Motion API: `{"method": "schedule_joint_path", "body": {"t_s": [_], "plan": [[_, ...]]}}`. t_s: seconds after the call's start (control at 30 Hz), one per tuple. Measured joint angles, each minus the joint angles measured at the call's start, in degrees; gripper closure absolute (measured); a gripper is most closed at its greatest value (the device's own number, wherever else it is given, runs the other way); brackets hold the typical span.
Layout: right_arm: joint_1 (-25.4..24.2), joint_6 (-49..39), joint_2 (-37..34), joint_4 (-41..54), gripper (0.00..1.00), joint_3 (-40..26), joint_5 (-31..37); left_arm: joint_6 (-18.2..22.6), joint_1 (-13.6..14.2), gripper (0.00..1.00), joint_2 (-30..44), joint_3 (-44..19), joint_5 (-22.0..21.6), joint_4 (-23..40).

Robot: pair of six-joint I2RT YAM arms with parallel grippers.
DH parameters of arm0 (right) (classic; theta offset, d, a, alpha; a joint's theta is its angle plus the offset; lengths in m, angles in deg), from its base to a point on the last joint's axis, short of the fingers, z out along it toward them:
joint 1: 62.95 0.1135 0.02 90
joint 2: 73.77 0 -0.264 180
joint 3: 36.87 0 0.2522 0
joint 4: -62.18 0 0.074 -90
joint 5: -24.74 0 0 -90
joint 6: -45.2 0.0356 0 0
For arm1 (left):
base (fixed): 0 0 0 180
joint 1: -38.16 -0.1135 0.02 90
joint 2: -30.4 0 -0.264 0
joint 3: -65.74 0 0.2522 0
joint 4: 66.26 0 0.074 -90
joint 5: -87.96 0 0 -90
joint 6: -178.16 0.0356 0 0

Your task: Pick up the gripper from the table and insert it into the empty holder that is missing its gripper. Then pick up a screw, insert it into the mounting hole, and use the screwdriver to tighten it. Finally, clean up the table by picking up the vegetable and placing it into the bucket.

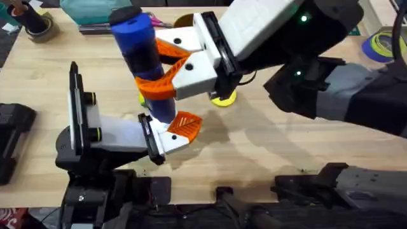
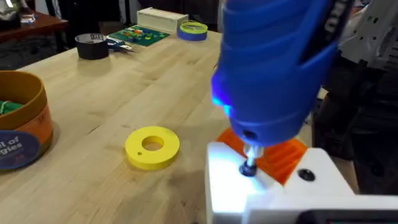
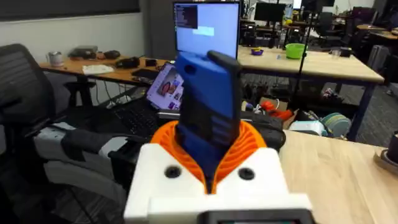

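Screwdriver: my right gripper has its jaws clamped on the blue body, upright, bit on a screw in the white holder. The left jaws are closed. One yellow ring and one bucket, cut off, sit on the desk.

Non-task items on my light wood table: a flat yellow ring-shaped disc lying alone on bare wood; a dark tape roll near the far edge; beside it a green board, then a pale box and a blue-and-yellow tape roll.
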Motion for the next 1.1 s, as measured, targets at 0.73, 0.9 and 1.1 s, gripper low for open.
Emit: {"method": "schedule_joint_path", "body": {"t_s": [0.73, 0.9, 1.1], "plan": [[0.00, -0.43, 0.00, 0.23, 0.978, 0.02, -0.02, 0.00, 0.00, 0.996, 0.01, 0.00, 0.00, 0.00], [0.00, -0.47, 0.00, 0.75, 0.978, 0.02, 0.00, 0.00, 0.00, 0.996, 0.00, 0.00, 0.01, 0.00], [0.00, -0.56, 0.00, 0.98, 0.978, 0.02, 0.02, 0.00, 0.00, 0.996, -0.01, 0.00, 0.02, 0.00]]}}
